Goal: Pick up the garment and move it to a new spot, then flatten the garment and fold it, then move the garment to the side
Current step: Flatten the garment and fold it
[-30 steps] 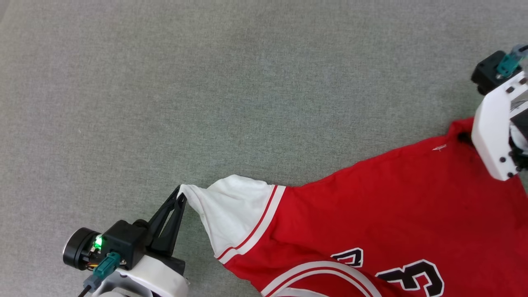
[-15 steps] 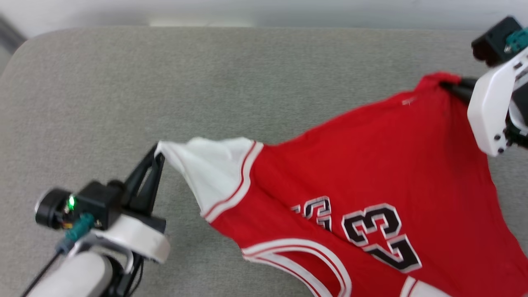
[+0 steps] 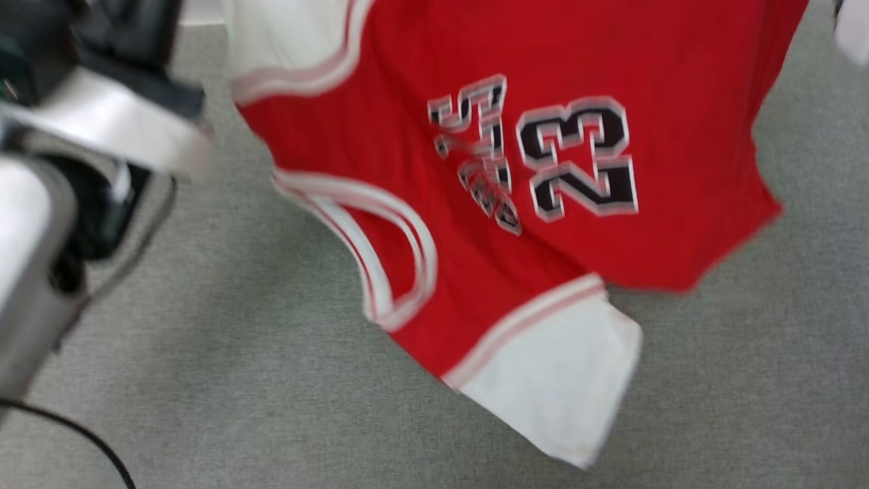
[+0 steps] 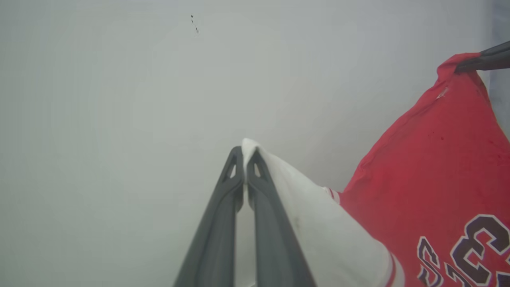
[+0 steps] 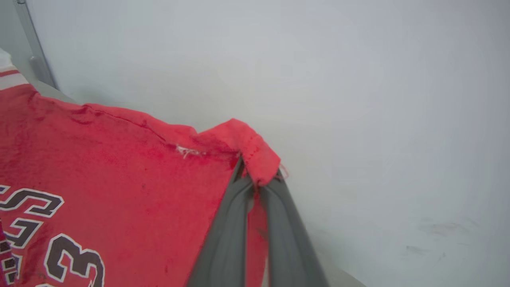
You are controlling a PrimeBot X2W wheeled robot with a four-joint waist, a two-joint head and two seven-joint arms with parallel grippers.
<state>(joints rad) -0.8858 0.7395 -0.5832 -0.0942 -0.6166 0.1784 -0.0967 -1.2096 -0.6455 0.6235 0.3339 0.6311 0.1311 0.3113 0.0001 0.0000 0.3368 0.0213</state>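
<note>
The garment [image 3: 516,163], a red jersey with white sleeves and a black 23, hangs in the air above the grey surface, stretched between my two grippers. One white sleeve [image 3: 563,380] dangles at its low end. In the left wrist view my left gripper [image 4: 245,153] is shut on the tip of the other white sleeve [image 4: 318,231]. My right gripper [image 5: 259,179] is shut on a red hem corner [image 5: 251,147]; its dark fingers [image 4: 484,59] also show at the left wrist view's upper right. My left arm's pale wrist [image 3: 102,129] is blurred at the head view's left.
The grey fabric surface [image 3: 204,380] spreads below the hanging garment. A pale wall [image 4: 119,99] stands behind both grippers, with a thin metal post [image 5: 34,52] at its edge. A dark cable [image 3: 81,435] runs at the head view's lower left.
My right gripper closed on the red corner. Both grippers then rose, lifting the garment off the grey surface until it hangs. The head view has shifted as well.
</note>
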